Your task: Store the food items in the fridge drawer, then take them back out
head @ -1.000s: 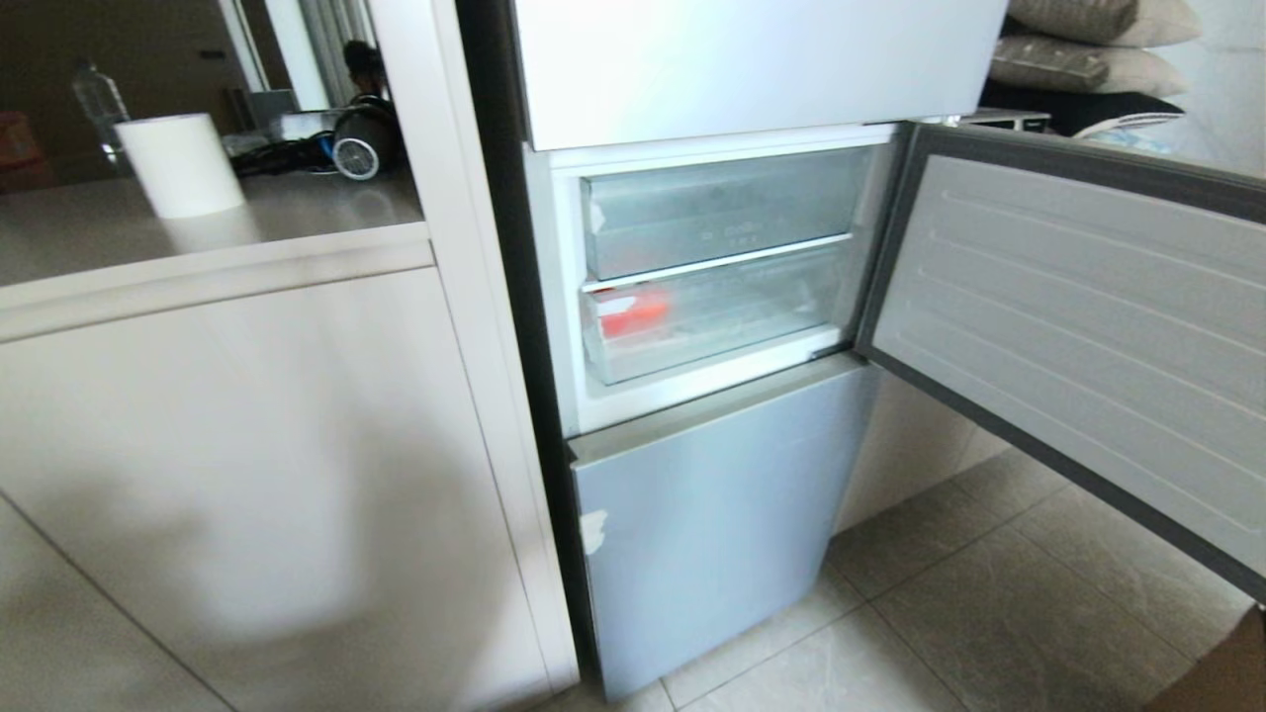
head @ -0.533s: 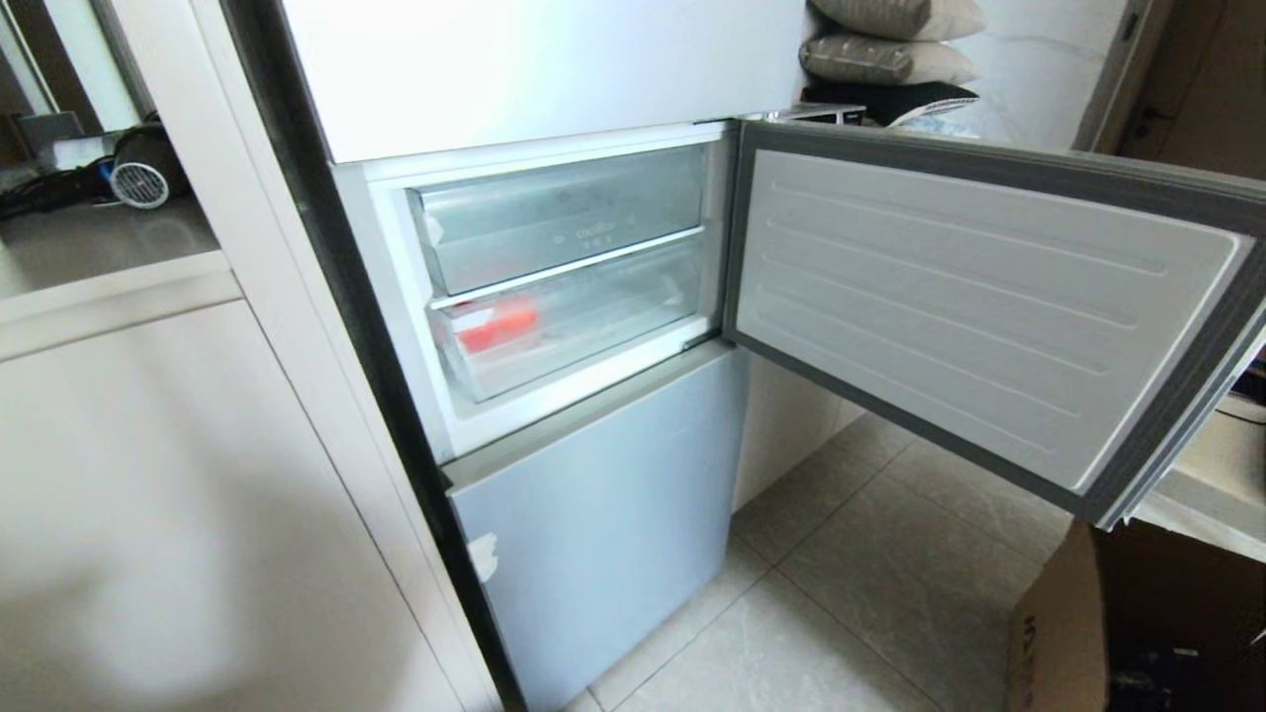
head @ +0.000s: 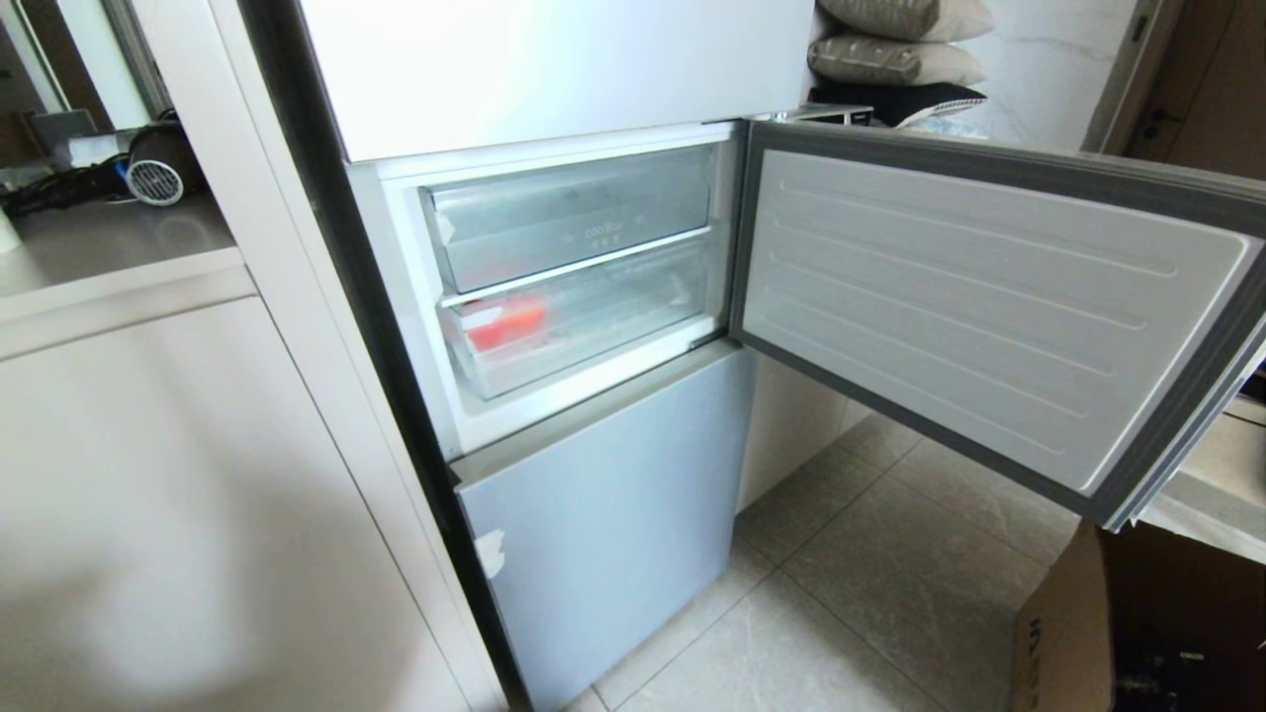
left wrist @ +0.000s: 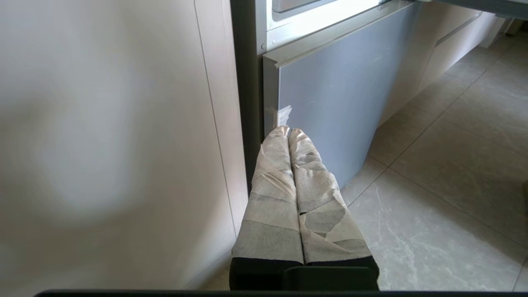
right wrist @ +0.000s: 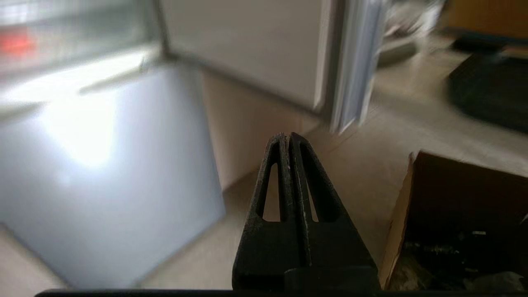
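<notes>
The fridge's middle compartment stands open in the head view. Its lower clear frosted fridge drawer is pushed in, and a bright red food item shows through its front at the left end. That red piece is also a blurred patch in the right wrist view. Neither arm appears in the head view. My left gripper, with tape-wrapped fingers, is shut and empty, low beside the grey bottom door. My right gripper, black, is shut and empty above the floor.
A clear bin with lettering sits above the drawer. The open compartment door swings out to the right. An open cardboard box stands on the tiled floor at right. A beige cabinet flanks the fridge on the left.
The whole head view has swung, so the fridge now sits further left in the picture: the camera moved. The drawer and the red item inside it stay as they were.
</notes>
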### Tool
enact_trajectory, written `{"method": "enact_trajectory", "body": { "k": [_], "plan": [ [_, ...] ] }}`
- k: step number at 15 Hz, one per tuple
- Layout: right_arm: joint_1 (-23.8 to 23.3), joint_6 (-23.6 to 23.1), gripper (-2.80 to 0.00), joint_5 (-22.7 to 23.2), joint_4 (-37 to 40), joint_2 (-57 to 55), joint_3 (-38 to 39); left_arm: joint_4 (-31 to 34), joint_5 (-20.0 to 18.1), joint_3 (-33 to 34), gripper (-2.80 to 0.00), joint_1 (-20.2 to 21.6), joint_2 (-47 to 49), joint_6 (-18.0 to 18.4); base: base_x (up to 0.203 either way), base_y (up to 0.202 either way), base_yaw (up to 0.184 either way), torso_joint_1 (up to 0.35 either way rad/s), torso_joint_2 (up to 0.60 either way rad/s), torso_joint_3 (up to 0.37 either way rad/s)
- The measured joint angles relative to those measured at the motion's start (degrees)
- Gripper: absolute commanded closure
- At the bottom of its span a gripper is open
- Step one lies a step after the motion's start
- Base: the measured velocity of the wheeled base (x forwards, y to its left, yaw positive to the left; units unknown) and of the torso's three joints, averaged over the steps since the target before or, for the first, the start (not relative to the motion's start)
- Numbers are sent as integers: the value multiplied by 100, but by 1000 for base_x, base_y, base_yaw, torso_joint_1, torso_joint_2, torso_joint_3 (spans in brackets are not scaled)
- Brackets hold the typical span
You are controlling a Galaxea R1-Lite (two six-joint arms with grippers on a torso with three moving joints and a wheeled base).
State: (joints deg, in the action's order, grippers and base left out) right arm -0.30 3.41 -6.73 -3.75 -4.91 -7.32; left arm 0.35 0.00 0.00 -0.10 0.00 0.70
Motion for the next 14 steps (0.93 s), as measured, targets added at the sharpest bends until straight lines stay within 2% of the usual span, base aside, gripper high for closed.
{"method": "enact_trajectory", "body": {
  "k": [2,5,7,10,14],
  "plan": [
    [-185,351,0,-413,-61,-543,-545,-1,0,0,0,5,0,0,0,0,0,0,0,0],
    [-1073,1032,0,-738,-400,-1798,-1161,-2,0,0,0,-1,0,0,0,0,0,0,0,0],
    [-1853,1304,0,-528,-1013,-2817,-1397,-1,-1,0,0,2,0,-1,0,0,0,0,0,0],
    [-2861,1441,0,144,-2354,-4510,-1612,-2,-2,0,0,2,0,-2,0,0,0,0,0,0],
    [-3442,1471,0,585,-3723,-6506,-2360,-1,0,0,0,0,0,0,0,0,0,0,0,0]
  ]
}}
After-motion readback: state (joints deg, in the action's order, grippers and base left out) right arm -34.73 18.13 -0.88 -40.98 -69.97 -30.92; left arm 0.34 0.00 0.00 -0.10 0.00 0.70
